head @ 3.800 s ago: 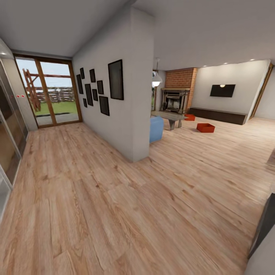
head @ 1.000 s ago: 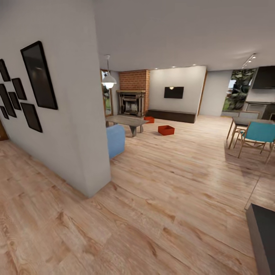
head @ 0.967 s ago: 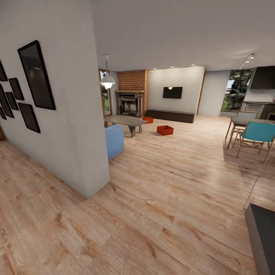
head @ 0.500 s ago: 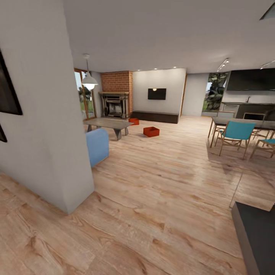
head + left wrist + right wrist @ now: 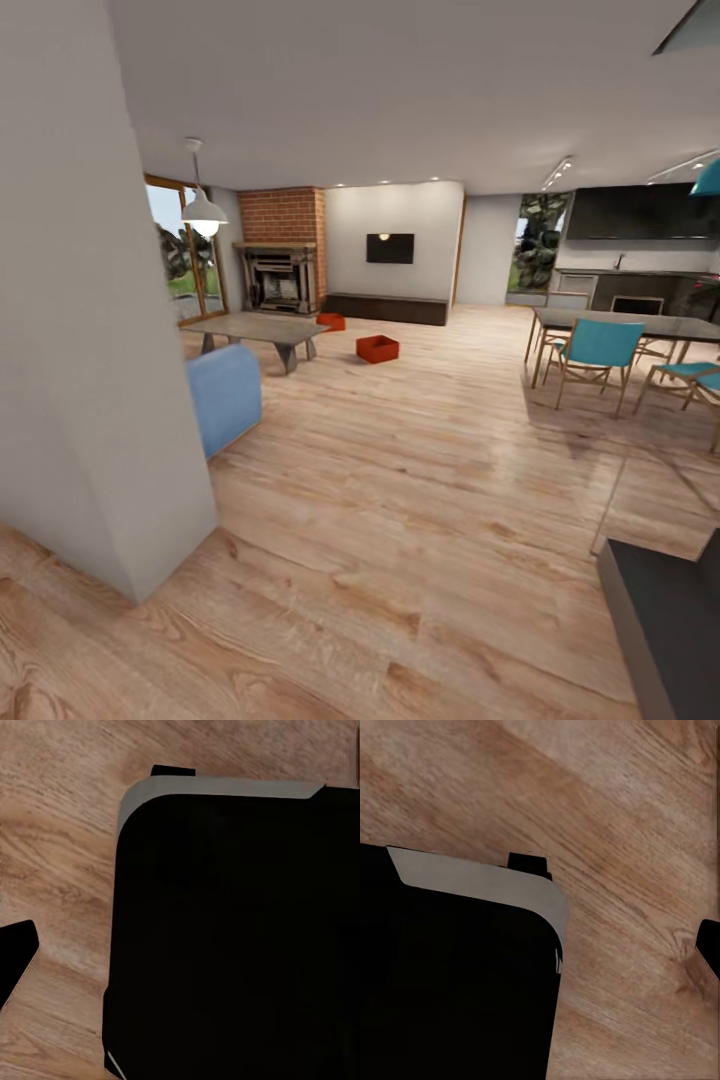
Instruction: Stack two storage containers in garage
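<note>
Robot stood on the light wood-plank flooring point(image 5: 420, 520), head camera facing across an open room toward the far wall. A white wall corner point(image 5: 90, 380) filled the near left of the head view.

The two storage containers sat well ahead on the planks, both on the ground, apart from each other. The nearer orange-red rectangular tub point(image 5: 377, 348) lay in open floor just in front of the long dark low cabinet point(image 5: 385, 308). The second orange-red tub point(image 5: 330, 321) sat farther back, partly behind the end of a grey low table point(image 5: 255, 328), near the red-brick fireplace point(image 5: 283, 250). A black wall screen point(image 5: 390, 248) hung above the cabinet.

A blue sofa end point(image 5: 225, 395) stood beside the wall corner; a white pendant lamp point(image 5: 203, 210) hung over the table. To the right, a dark dining table point(image 5: 640, 325) with teal wooden-legged chairs point(image 5: 597, 350).

Wrist views looked down on planks and the robot's own black, grey-edged base point(image 5: 240, 930). A dark tip point(image 5: 15, 964) showed at the frame edge in the left wrist view and another point(image 5: 709, 945) in the right; too little to tell whether either claw was released or clenched. Nothing was seen held.

Judgement: the robot was in the approach leg; neither tub fetched yet. The nearer tub looked the easier first target, with open floor around it.
</note>
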Available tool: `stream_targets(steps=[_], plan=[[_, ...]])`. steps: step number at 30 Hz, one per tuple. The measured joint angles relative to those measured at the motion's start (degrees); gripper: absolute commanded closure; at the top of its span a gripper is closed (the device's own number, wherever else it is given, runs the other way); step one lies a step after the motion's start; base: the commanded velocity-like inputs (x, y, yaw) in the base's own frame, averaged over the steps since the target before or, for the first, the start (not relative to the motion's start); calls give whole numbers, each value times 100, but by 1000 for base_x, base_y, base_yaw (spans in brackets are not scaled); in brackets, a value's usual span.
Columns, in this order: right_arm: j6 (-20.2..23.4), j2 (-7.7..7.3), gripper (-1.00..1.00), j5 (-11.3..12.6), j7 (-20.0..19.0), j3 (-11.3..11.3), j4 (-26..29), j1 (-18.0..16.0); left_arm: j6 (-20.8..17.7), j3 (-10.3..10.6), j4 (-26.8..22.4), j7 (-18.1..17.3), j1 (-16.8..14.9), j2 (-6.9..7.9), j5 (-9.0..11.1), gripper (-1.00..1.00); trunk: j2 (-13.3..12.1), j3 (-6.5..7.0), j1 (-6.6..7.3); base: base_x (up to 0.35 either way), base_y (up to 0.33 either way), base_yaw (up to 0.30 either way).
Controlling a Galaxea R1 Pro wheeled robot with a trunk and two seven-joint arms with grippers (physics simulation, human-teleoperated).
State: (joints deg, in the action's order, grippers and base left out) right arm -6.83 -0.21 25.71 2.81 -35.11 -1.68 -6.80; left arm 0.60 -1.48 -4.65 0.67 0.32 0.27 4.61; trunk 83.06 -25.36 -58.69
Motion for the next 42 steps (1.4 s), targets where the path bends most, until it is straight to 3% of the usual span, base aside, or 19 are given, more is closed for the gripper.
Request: stream_targets(steps=[33,42], plan=[[0,0,-100,2,0,0,0,0,1,0,0,0,0,0,0,-100,0,0,0,324,0,-226],[0,0,-100,0,0,0,0,0,-2,0,0,0,0,0,0,-100,0,0,0,324,0,-100]])
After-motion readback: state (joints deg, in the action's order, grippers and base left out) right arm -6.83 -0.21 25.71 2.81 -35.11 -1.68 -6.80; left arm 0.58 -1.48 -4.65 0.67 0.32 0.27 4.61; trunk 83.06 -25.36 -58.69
